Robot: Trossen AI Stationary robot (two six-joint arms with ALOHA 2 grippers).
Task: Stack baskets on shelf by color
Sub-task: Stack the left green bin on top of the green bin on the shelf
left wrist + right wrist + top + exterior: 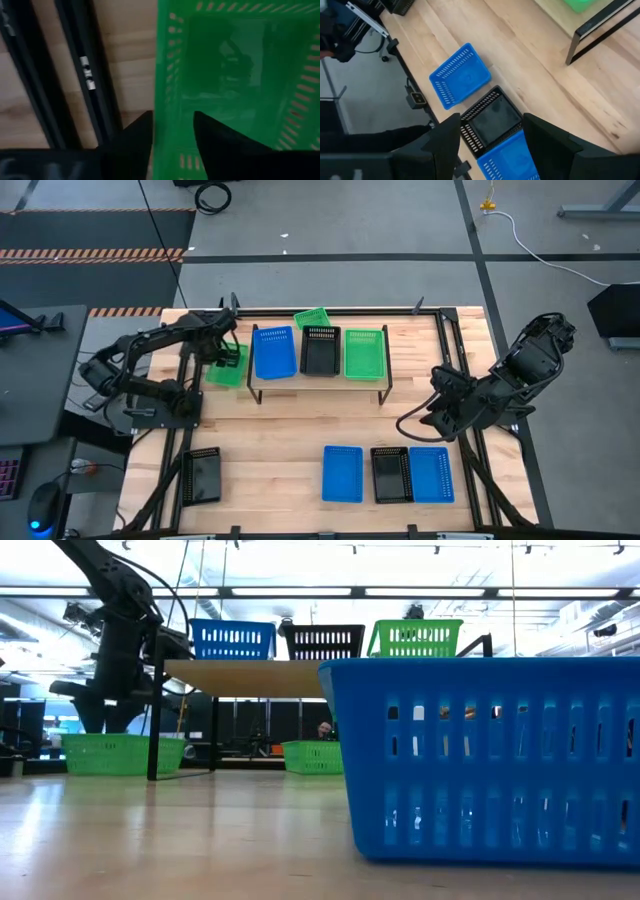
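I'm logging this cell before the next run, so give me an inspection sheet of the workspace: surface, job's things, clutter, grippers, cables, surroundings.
Surface: light wooden tabletop, black frame.
Job's things: low wooden-topped shelf carries a blue mesh basket, a black mesh basket and a green mesh basket. Another green basket lies behind the shelf, a third green one at its left end. Near edge: lone black basket, two blue baskets flanking a black one.
Clutter: nothing seen.
Grippers: left gripper astride the third green one's wall; right gripper open, empty, above the near-edge baskets.
Cables: black cable, white cable on floor.
Surroundings: grey floor, striped tape.
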